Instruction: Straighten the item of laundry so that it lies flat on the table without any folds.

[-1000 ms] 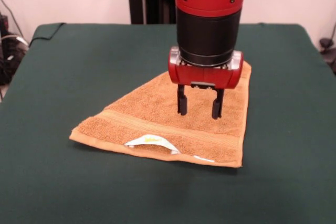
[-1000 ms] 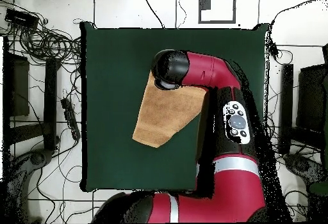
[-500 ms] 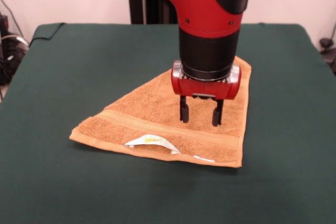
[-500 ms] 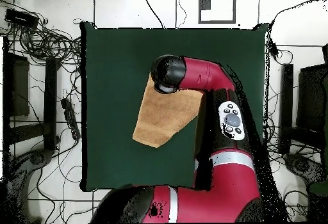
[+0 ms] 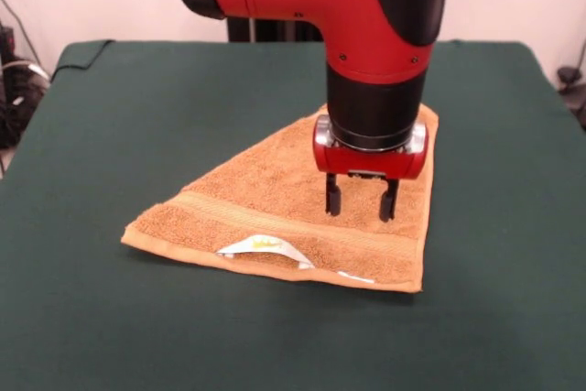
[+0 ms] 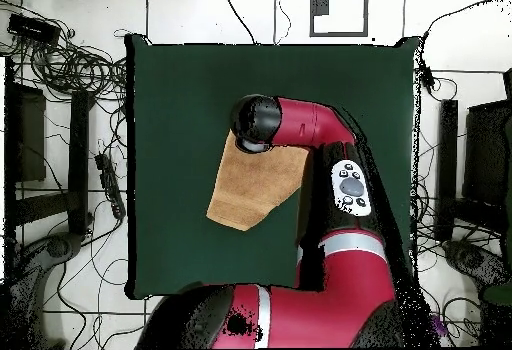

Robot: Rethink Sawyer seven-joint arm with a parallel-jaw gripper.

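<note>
Terry towel (image 5: 302, 203) is limp and folded over; gripper (image 5: 361, 208) hangs spread and empty, so you pinch a top-layer corner.

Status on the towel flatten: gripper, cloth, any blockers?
Gripper open, over the towel near its right edge. Towel folded into a triangle, white label showing at front hem. Table around it, nothing in the way.
</note>
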